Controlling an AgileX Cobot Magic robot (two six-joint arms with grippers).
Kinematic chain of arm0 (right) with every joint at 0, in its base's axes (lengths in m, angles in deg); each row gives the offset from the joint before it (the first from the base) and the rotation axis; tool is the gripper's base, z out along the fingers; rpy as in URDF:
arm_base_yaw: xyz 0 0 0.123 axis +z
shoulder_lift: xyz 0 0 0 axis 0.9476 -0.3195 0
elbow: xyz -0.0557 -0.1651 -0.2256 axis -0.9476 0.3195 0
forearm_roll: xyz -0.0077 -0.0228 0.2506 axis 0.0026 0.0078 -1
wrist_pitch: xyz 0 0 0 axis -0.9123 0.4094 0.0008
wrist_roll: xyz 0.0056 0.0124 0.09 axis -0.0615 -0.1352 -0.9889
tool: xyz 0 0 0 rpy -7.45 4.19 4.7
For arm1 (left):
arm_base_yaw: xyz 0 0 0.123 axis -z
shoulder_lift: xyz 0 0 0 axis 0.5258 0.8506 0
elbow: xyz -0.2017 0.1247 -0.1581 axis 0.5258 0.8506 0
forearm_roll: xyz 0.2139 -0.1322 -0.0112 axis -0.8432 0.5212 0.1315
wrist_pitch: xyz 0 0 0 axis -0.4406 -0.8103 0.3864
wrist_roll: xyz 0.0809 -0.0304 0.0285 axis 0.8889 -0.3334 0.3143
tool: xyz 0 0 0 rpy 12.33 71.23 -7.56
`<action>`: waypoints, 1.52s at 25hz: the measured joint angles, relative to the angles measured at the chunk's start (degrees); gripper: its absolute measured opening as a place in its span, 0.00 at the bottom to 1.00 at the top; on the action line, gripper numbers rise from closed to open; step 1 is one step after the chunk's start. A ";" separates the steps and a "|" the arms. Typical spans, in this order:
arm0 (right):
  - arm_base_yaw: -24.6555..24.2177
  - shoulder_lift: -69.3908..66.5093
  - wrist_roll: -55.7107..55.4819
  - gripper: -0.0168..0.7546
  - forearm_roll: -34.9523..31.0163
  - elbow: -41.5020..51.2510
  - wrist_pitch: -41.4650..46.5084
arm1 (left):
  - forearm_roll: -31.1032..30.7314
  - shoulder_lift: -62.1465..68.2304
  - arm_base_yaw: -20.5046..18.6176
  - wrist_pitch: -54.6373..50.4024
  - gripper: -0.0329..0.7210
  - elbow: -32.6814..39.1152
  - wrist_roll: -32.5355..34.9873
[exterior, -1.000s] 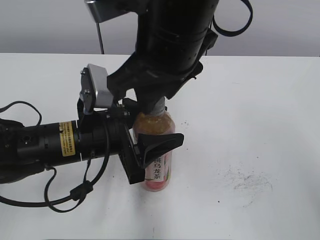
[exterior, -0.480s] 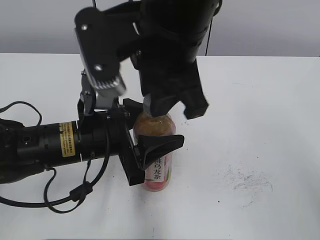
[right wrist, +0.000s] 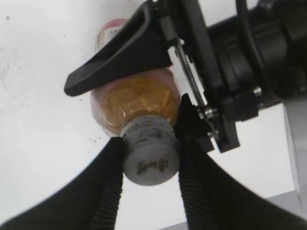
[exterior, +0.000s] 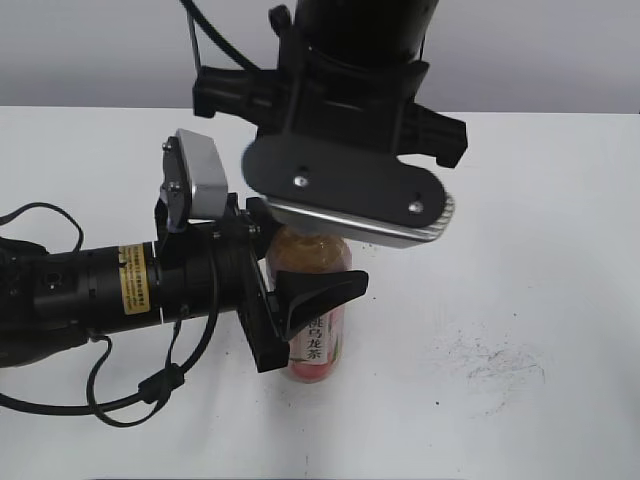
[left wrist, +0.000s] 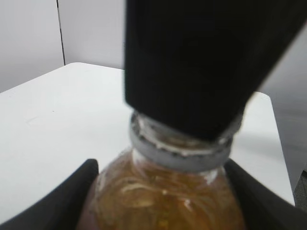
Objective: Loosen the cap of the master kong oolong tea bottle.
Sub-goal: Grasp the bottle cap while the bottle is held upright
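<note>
The bottle (exterior: pixel 318 340) stands upright on the table (exterior: pixel 520 200), left gripper (exterior: pixel 300 290) clamping its body. Right gripper (right wrist: pixel 147 165) pinches the cap (right wrist: pixel 149 157). Thin plastic likely dents; the ribbed cap edge looks the best hold.

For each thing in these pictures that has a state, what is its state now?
Bottle: upright on the table, amber tea inside, held at the body by the left gripper.
Cap: on the bottle neck, clamped between the right gripper's fingers.
Left gripper: shut on the bottle.
Right gripper: shut on the cap, from above.
Table: white, dark specks to the right of the bottle.
</note>
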 joint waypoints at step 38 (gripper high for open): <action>0.22 -0.07 -49.60 0.36 2.87 0.00 0.00 | 0.57 0.00 0.00 -0.21 0.64 0.00 -0.36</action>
